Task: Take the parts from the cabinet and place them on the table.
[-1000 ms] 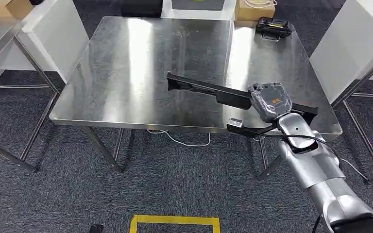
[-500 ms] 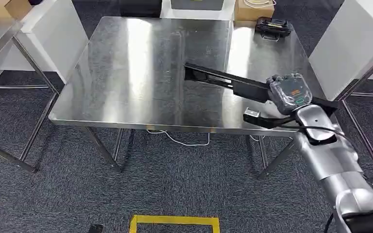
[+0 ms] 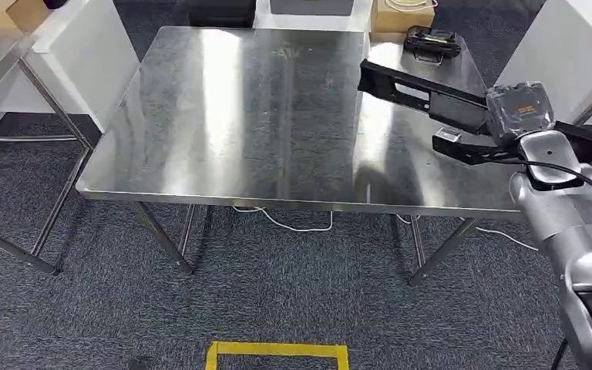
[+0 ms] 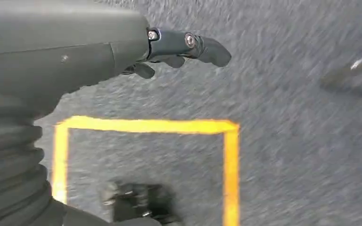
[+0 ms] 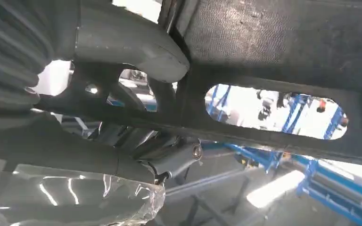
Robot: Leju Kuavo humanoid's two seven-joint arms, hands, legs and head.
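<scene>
Your right hand (image 3: 518,112) grips a long black part (image 3: 412,86) above the steel table (image 3: 239,116), near a black device (image 3: 430,42) and cardboard box (image 3: 405,14). Your left hand (image 4: 179,47) hangs empty over carpet, fingers loosely curled.

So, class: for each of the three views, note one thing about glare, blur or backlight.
Head view: bright glare streaks on the steel table. Left wrist view: the carpet is smeared by blur past the left hand. Right wrist view: strong backlight through the slot leaves the black part dark and the background washed out.
</scene>
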